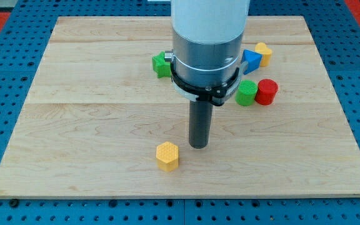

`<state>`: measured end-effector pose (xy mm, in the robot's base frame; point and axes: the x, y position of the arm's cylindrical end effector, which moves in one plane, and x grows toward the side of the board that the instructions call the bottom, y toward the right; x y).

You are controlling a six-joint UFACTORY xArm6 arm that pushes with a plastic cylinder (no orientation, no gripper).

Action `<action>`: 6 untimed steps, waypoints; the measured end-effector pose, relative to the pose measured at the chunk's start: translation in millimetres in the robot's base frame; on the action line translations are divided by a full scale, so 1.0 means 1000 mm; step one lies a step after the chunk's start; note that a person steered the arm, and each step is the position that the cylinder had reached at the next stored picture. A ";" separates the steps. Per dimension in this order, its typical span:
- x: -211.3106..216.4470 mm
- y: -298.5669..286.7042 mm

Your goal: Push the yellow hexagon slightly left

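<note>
White-and-grey cylindrical arm (208, 37) descends vertically from view's top centre, ending in straight dark rod with my tip (198, 146) down at board height.

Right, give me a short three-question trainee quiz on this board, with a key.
1. True or false: my tip is touching the yellow hexagon.
2. Which block sits directly beside the red cylinder? A) green cylinder B) blue triangle C) yellow hexagon
3. Fill in: the green block, partly hidden by the arm, lies toward the view's ____.

Key: 1. False; the tip stands just to the view's right of the hexagon, a small gap between. 2. A. 3. top.
</note>
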<state>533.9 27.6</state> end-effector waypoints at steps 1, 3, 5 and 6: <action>0.018 0.000; 0.028 -0.012; 0.028 -0.172; 0.044 -0.154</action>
